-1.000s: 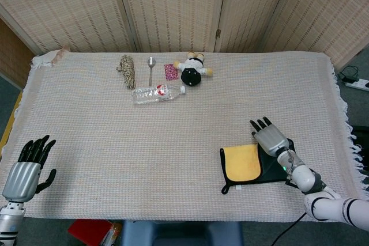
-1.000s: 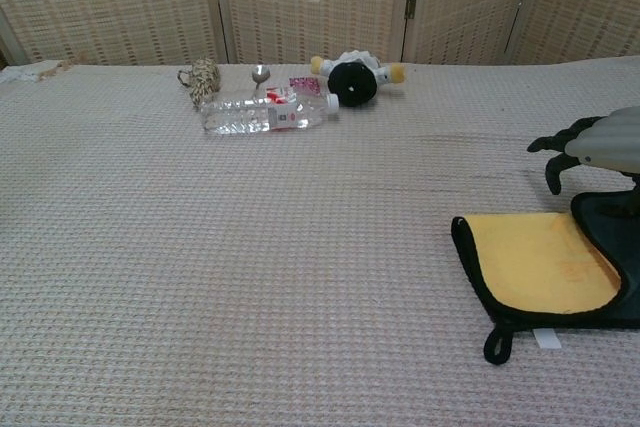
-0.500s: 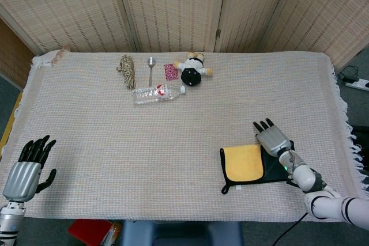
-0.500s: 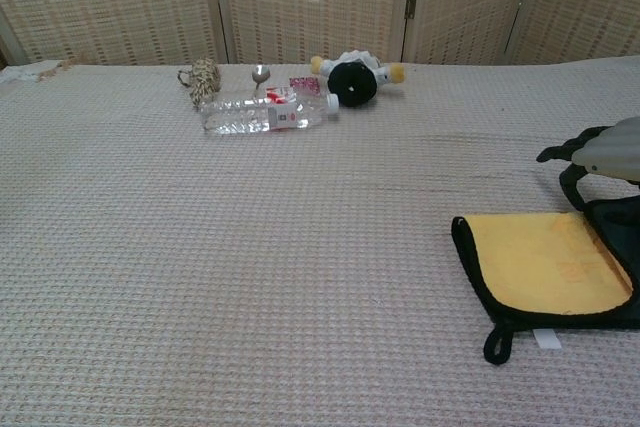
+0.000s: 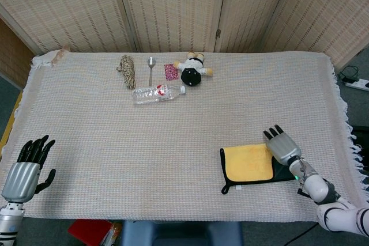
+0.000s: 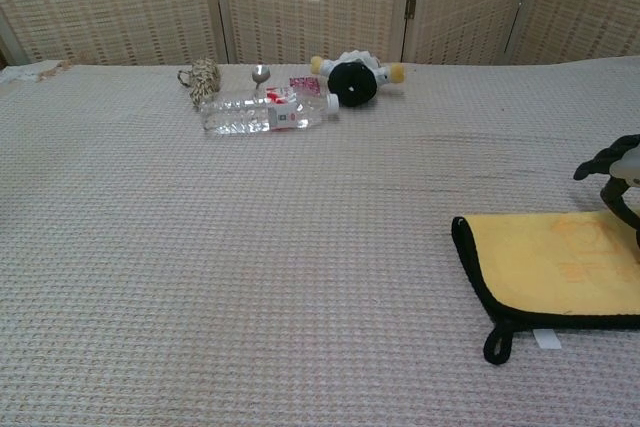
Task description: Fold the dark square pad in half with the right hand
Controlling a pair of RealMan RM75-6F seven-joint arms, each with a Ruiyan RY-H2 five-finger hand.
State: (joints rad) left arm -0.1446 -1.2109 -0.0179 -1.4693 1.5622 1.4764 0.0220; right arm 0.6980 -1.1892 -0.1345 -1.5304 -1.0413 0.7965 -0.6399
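Here the robot's right hand moves palm-down at the right edge of a square pad, fingers extended and slightly spread, drawing the pad's folded-over edge to the right; its dark fingertips show at the right border of the chest view. The pad lies partly folded on the tabletop near the front right corner. Its upward face is yellow with a dark border all round, a strip of the dark side shows beneath the hand, and a small dark hanging loop sticks out at the front left corner, with a white tag beside it.

Across the table at the front left corner, the left hand hovers beside the tabletop edge, fingers apart and pointing away from the robot, holding nothing.

The tabletop is covered with a pale woven cloth, fringed on the right side. Along the far edge, well apart from both hands, lies a row of small things: a coil of rope, a metal spoon, a small pink patterned packet, and a black and white plush toy with yellow paws. Just in front of them, a clear plastic water bottle lies on its side, cap to the right. Woven folding screens stand behind the table.
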